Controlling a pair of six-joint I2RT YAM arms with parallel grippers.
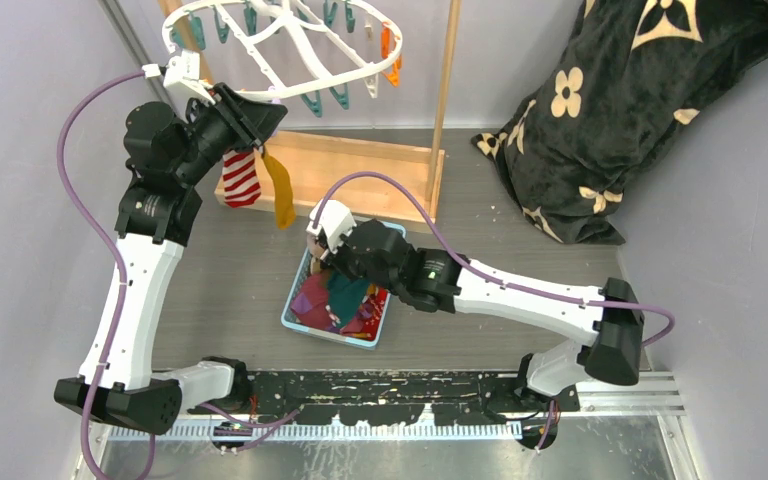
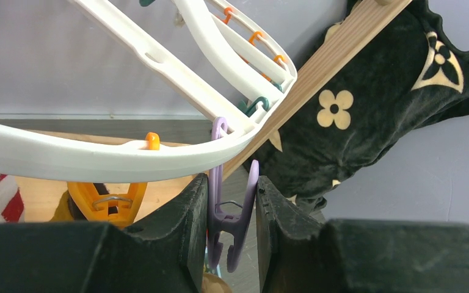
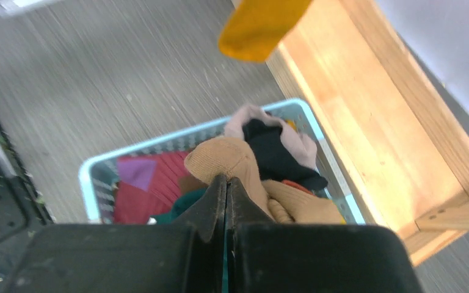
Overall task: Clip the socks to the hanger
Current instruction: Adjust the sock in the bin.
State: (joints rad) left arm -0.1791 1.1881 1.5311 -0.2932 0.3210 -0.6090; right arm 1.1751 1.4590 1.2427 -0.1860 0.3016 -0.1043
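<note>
Your left gripper point(image 2: 232, 183) pinches lilac clip point(image 2: 231, 227) dangling off hanger point(image 2: 98, 160) rim. Striped sock point(image 1: 241, 180) and mustard sock point(image 1: 281, 192) hang below rim, just beside. Your right gripper point(image 3: 225, 183) pressed together, tips on tan sock point(image 3: 235, 160) in blue basket point(image 3: 87, 176); can't tell if fabric caught.

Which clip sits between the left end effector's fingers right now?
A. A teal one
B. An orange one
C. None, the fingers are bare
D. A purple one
D: in the left wrist view the purple clip, hanging from the hanger rim, sits between the fingers of the left end effector, while the orange clip hangs off to one side.
</note>
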